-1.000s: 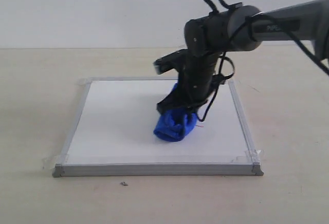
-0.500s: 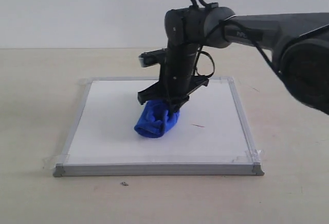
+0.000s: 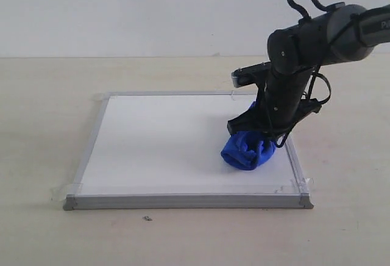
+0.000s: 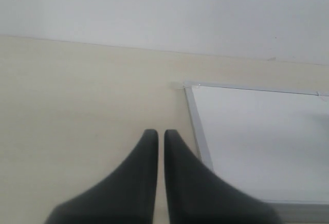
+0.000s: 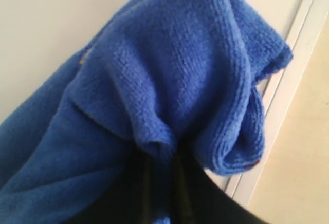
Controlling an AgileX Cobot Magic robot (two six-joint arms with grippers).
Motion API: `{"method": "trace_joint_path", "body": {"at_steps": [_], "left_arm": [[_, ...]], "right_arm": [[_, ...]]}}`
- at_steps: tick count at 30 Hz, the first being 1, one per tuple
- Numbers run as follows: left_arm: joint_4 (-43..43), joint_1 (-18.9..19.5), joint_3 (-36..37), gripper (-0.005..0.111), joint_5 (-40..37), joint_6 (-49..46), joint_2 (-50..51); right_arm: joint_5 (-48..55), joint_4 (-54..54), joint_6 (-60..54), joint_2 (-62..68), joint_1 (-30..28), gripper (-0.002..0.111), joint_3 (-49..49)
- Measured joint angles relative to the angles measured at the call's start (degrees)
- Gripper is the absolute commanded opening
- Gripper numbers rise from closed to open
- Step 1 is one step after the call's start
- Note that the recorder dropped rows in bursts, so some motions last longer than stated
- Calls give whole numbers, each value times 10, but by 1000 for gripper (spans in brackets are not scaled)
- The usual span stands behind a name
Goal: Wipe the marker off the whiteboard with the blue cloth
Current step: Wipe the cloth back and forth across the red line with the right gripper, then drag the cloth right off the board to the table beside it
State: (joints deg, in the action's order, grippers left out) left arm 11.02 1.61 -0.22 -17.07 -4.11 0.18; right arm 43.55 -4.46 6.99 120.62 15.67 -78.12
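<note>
On the right part of the whiteboard (image 3: 164, 144), just beside the right rail of its frame (image 3: 292, 153), the blue cloth (image 3: 247, 150) sits as a rounded bundle under the right end effector (image 3: 261, 134). The right end effector is clamped on the upper folds of the cloth. In the right wrist view its dark fingers (image 5: 200, 198) vanish into the gathered fabric. The left end effector (image 4: 157, 136) hangs over the tabletop (image 4: 77, 95) beside a corner of the board. Its jaws are drawn together to a thin slit and hold nothing.

Handling, as judged from the views:
- The cloth is a soft microfibre with a fine looped nap. It appears light and limp and should conform to the board rather than keep a shape.
- The best hold is high on the bundle, across several layers, so that a thick pad stays between the fingertips and the board.
- A loose hemmed fold lies toward the frame and may catch on the raised rail.

The board is flat, rigid and smooth, edged in silver metal with a grey corner cap (image 3: 69, 203) and clear tape (image 3: 303, 183). The tabletop is pale and matte.

The marker does not show on the bare board. Whether any lies under the cloth cannot be told.
</note>
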Motion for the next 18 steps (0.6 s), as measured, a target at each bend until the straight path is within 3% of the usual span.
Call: {"method": "trace_joint_path", "body": {"at_steps": [12, 18], "left_arm": [[0, 0, 0, 4, 0, 0, 0], [0, 0, 0, 4, 0, 0, 0]], "right_arm": [[-71, 84, -223, 7, 101, 0, -1], [-60, 88, -341, 9, 105, 0, -5]]}}
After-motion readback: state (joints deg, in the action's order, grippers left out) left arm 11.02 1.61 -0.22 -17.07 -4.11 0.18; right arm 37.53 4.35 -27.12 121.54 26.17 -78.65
